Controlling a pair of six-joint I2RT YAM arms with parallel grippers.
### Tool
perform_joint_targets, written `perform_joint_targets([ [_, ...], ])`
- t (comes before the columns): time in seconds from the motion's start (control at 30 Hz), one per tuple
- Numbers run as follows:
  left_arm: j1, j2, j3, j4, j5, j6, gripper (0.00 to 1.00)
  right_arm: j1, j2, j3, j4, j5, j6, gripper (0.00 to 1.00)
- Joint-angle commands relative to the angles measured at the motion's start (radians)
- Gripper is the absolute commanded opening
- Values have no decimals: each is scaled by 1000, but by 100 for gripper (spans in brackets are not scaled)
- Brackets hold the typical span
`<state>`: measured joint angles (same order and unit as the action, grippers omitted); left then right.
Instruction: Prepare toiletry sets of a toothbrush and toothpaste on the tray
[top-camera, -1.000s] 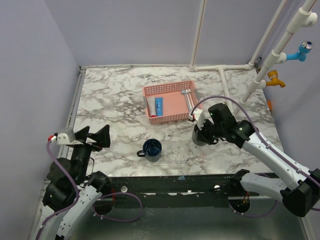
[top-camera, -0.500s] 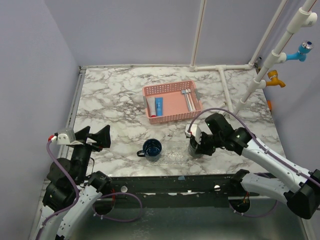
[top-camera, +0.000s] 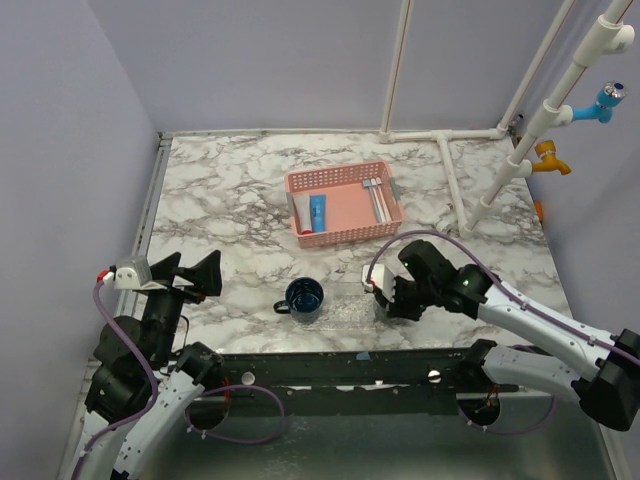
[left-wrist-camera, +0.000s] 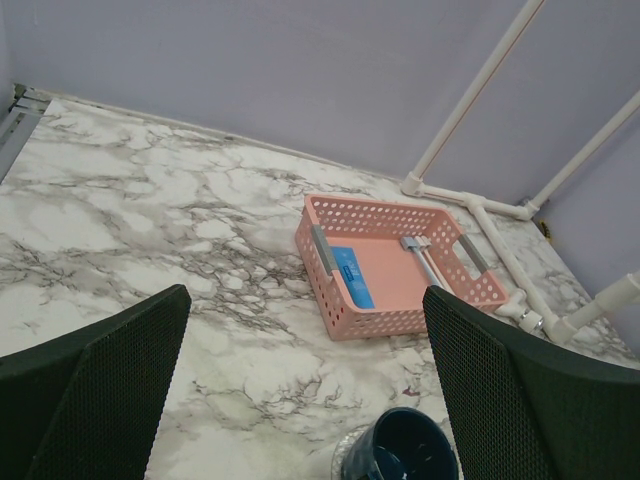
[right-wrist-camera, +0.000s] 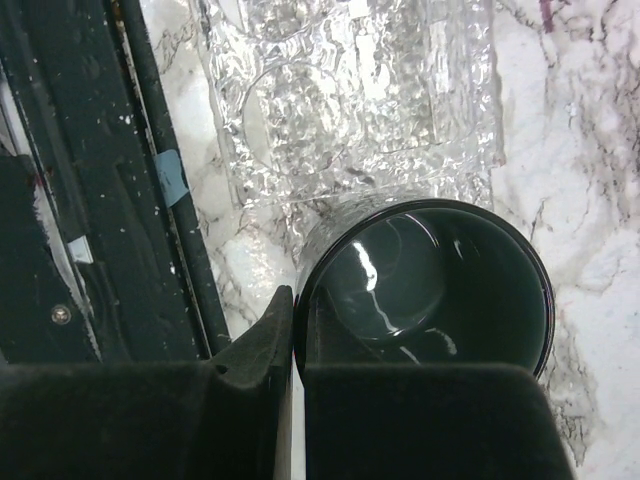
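Right hand (right-wrist-camera: 298, 320), clamped on dark green mug (right-wrist-camera: 430, 290) rim, has moved left and nearer, to clear tray's (right-wrist-camera: 350, 90) right end. Left hand (left-wrist-camera: 310, 385) gapes wide, empty.

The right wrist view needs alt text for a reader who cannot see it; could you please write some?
The right gripper is shut on the rim of an empty dark mug, seen from above. Just beyond it lies a clear, bumpy plastic tray on the marble table, with the table's dark front edge on the left.

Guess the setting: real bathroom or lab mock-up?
Probably a lab mock-up of a bathroom counter: marble-patterned tabletop, white plastic pipes with a blue tap and an orange tap, pink plastic lattice basket.
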<state>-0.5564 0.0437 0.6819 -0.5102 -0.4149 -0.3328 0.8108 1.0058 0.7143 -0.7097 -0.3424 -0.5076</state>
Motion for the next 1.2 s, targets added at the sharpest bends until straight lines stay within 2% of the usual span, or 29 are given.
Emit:
perform_joint_targets([
  [0.0, 6, -9, -5, 16, 17, 2, 99, 7, -1, -12, 95, 20, -11, 1],
  [0.57, 6, 2, -5, 16, 18, 3, 99, 9, 8, -58, 161, 35, 12, 2],
  [0.67, 6, 5, -5, 17, 18, 3, 99, 9, 9, -58, 155, 44, 12, 5],
  [0.87, 6, 1, -5, 17, 18, 3, 99, 11, 7, -44, 120, 58, 8, 22],
  [1.17, 6, 2, -5, 16, 19, 3, 99, 10, -12, 16, 61, 69, -1, 32],
])
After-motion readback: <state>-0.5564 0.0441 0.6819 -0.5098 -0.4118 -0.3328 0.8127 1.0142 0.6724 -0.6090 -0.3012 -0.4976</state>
